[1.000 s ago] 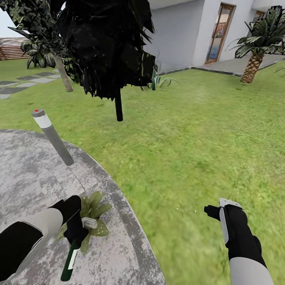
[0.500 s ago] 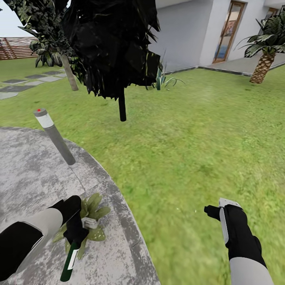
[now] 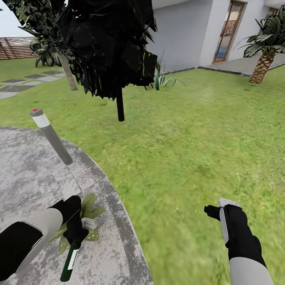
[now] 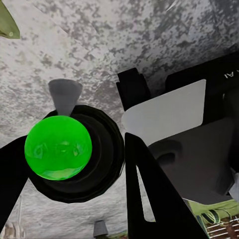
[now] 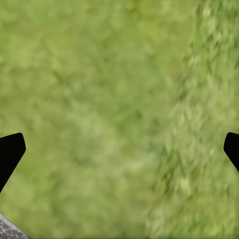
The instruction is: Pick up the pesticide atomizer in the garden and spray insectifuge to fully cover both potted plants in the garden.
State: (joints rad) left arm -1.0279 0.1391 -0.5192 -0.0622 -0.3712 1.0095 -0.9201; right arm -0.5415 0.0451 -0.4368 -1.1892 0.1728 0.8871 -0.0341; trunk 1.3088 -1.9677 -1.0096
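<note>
Garden lawn (image 3: pixel 190 130) is recorded across most of the head view, with a mottled grey patio (image 3: pixel 31 174) at 8 o'clock, a bollard lamp (image 3: pixel 50 136) on its rim and a dark tree (image 3: pixel 111 47) at 12 o'clock. Item held: the pesticide atomizer (image 3: pixel 70 259), pinched in the left gripper (image 3: pixel 76 231) at 7 o'clock, bottle end toward the camera, spray head (image 3: pixel 89 223) directed at one potted plant (image 3: pixel 88 209) just beyond it on the patio. The spraying step is judged to be in hand; continued aim at the leaves, then a move to the second plant, is judged to be required next. The right gripper (image 5: pixel 119 149) is held spread and empty over grass. Against the earlier frame, the scene is shifted slightly leftward, attributed to camera movement.
</note>
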